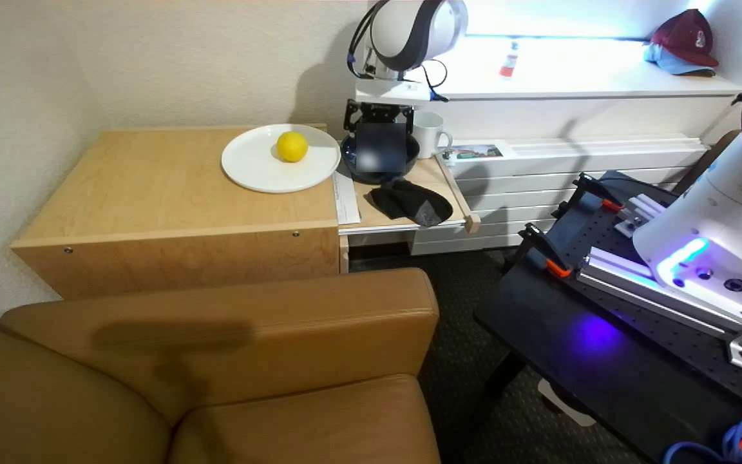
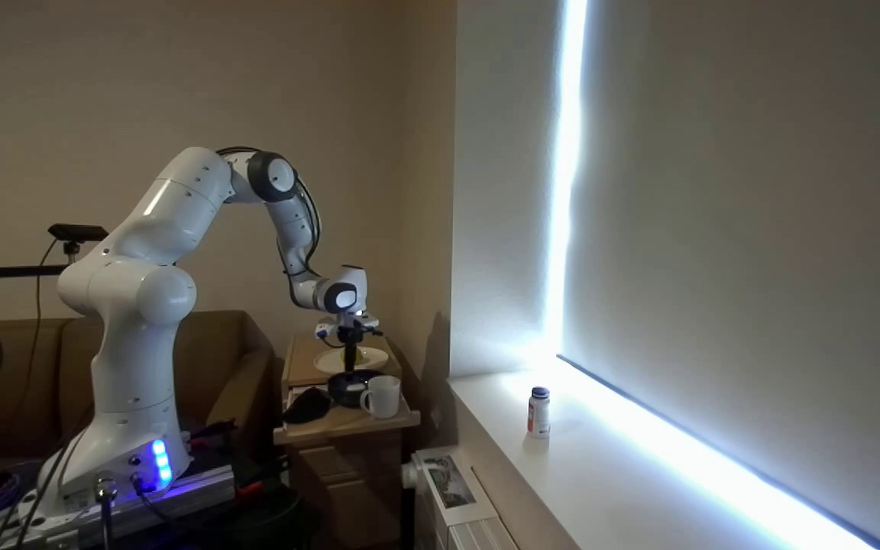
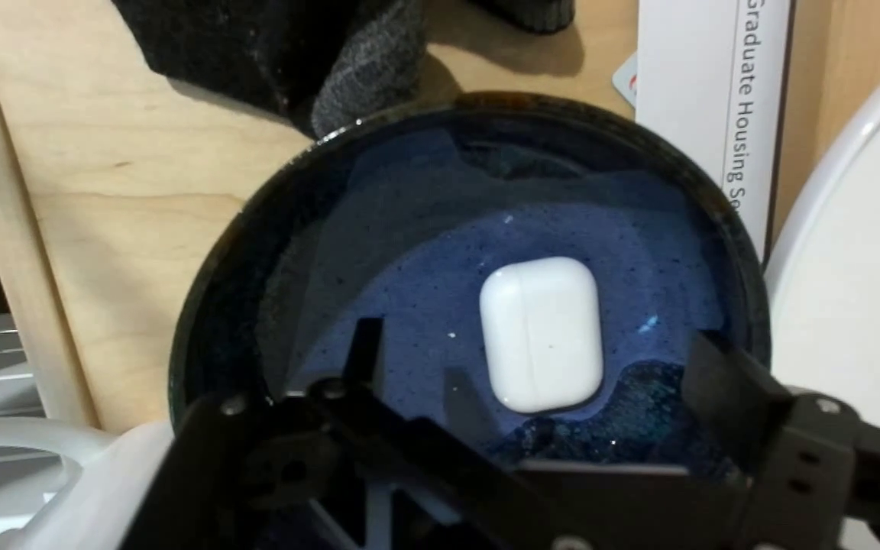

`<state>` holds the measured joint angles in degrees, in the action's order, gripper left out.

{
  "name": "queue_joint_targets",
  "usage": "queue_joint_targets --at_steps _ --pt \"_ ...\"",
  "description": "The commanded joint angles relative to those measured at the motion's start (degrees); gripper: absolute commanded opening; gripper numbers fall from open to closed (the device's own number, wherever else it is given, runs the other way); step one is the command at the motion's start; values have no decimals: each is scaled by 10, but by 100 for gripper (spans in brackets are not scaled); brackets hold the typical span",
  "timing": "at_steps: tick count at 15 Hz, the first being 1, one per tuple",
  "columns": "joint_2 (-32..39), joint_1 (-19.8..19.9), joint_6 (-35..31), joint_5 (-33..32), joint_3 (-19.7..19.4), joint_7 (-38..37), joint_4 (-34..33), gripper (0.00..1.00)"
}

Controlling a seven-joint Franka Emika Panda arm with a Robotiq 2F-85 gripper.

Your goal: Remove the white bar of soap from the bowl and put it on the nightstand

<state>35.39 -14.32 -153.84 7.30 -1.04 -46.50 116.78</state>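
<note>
1. Far L of frame in an exterior view: desk (image 1: pixel 139 187), the goal; white earbud case (image 3: pixel 543 336) not on it yet. At set-down, release from too high could let it bounce or skid.
2. Ctr-L: plate (image 1: pixel 248 171) on desk, w/ yellow fruit (image 1: pixel 292 147). A low carry leftward could clip the rim & send fruit rolling.
3. Ctr: bowl (image 3: pixel 409 198), just beside plate; touching or not, can't say. Bowl wall at R of wrist frame looks close to a fingertip of the claw (image 3: pixel 535 340); straying that way would prob. jam, tip or drag bowl.
4. Same spot: earbud case lies in bowl, btwn the fingers as seen in wrist view. Looks smooth w/ rounded corners, so a slack or off-ctr squeeze could shoot it sideways.
5. Over it: claw spread wide, nothing held. Height above bowl floor unclear: too low, tips scrape; too high, only top edge pinched, slip likely.
6. Ctr-R: black cloth (image 1: pixel 409 200), lower in frame. If bowl gets dragged, cloth could bunch against it.
7. R of ctr: mug (image 1: pixel 428 135), just beside bowl on pull-out board (image 1: pixel 429 174). Claw straying R could knock it; a hard push might shift the board, spoiling aim.
</note>
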Motion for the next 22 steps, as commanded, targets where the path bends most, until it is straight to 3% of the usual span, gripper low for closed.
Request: queue_joint_targets --at_steps 1,20,21,22 --pt "19 -6 -3 4 -8 -6 -11 100" --pt "104 -2 -39 27 -10 -22 -71 100" --pt "106 -1 -38 28 -9 -20 -73 75" --pt "107 0 -39 30 -8 -20 -74 73"
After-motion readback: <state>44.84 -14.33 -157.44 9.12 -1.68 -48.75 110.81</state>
